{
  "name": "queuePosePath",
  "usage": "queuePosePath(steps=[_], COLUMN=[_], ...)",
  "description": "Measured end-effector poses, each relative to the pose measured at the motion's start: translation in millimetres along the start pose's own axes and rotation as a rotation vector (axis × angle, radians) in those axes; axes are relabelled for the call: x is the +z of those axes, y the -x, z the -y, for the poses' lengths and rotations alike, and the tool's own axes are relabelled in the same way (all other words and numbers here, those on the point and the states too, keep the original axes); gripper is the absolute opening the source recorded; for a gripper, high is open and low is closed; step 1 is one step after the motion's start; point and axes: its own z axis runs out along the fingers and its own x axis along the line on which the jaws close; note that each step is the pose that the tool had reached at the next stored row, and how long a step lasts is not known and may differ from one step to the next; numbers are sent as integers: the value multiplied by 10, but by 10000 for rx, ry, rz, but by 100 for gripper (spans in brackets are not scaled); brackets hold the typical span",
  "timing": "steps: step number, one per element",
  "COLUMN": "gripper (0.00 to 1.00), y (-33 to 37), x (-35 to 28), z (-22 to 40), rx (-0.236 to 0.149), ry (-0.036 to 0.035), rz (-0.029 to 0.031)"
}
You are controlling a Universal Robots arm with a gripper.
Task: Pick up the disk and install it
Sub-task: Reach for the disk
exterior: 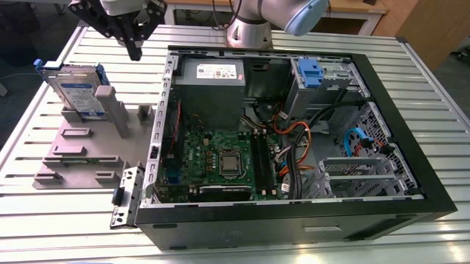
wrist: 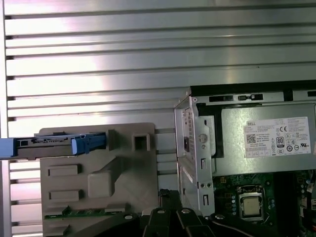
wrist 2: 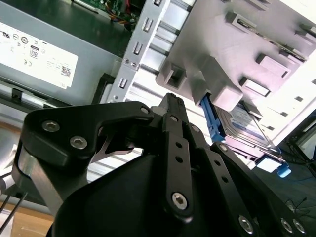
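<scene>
One empty gripper point(exterior: 135, 54), fingers pinched together, hangs in the exterior view above the strip between fixture point(exterior: 81, 159) and case point(exterior: 294, 212), near the disk point(exterior: 77, 91) but apart from it. The disk stands on edge in the fixture, leaning slightly, its label facing the fixture's other slots. In the second wrist view the closed tips sit beside the disk point(wrist 2: 244, 126), not over it. In the first wrist view the disk point(wrist: 54, 145) shows edge-on, its top edge running toward the case wall. Whether that edge or the standing one is longer cannot be told. A good pick probably wants the fingers parted and straddling this thin edge squarely, clear of the post point(exterior: 118, 110).
</scene>
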Motion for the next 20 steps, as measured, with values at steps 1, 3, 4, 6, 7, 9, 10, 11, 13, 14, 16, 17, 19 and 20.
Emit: queuePosePath(steps=[1, 3, 4, 6, 7, 9, 10, 11, 13, 14, 16, 17, 19, 20], gripper=[11, 11, 11, 11, 11, 11, 11, 11, 11, 11, 11, 11, 11, 11], y=[-26, -82, -108, -158, -181, -227, -251, -271, -308, -326, -365, -386, -420, -432], x=[3, 7, 10, 13, 15, 17, 19, 21, 24, 25, 28, 30, 32, 33], z=[2, 7, 9, 13, 15, 18, 20, 22, 25, 26, 29, 31, 34, 34], rx=[-1, -1, 0, 1, 0, -1, -1, 0, 0, -1, 0, 0, 0, 0], ry=[0, 0, 1, 0, 1, 0, 0, 0, 1, 1, 0, 1, 0, 0], rz=[0, 1, 1, 1, 1, 0, 0, 1, 2, 1, 1, 1, 0, 1])
